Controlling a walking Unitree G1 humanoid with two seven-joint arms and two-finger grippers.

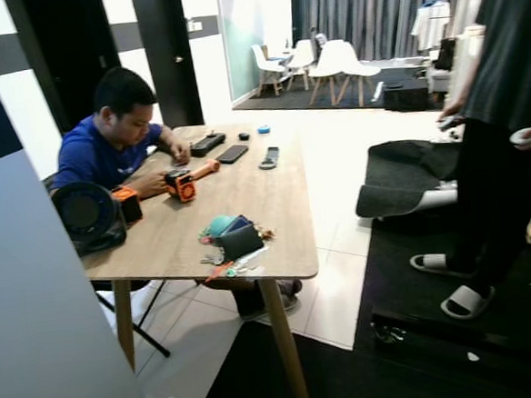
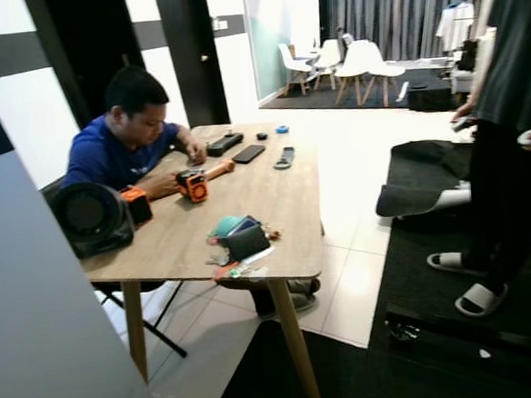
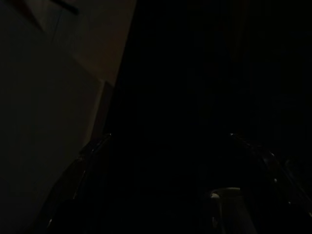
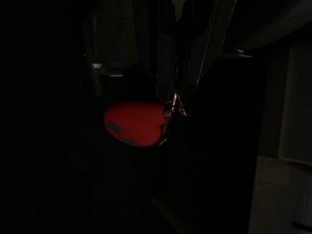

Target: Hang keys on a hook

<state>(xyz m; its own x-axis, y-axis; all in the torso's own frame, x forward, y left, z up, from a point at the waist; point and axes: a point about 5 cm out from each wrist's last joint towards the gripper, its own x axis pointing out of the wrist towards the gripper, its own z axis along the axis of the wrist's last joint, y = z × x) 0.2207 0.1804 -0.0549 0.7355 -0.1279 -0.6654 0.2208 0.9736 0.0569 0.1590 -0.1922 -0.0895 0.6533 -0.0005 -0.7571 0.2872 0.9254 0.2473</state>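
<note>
In the dark right wrist view, a red key fob [image 4: 132,124] hangs from a small metal key ring [image 4: 175,106]. My right gripper [image 4: 176,95] is shut on the ring, and the fob dangles to one side of its fingers. The left wrist view is very dark. The faint outlines of my left gripper [image 3: 169,136] show its two fingers standing wide apart with nothing between them.
A wooden table [image 1: 275,198] stands ahead, with a pile of small things [image 1: 237,242] at its front edge and a black fan [image 1: 86,216]. A person in blue [image 1: 107,146] sits behind it. Another person [image 1: 505,100] stands at right on a dark mat [image 1: 455,304]. A white panel [image 1: 39,342] is close on my left.
</note>
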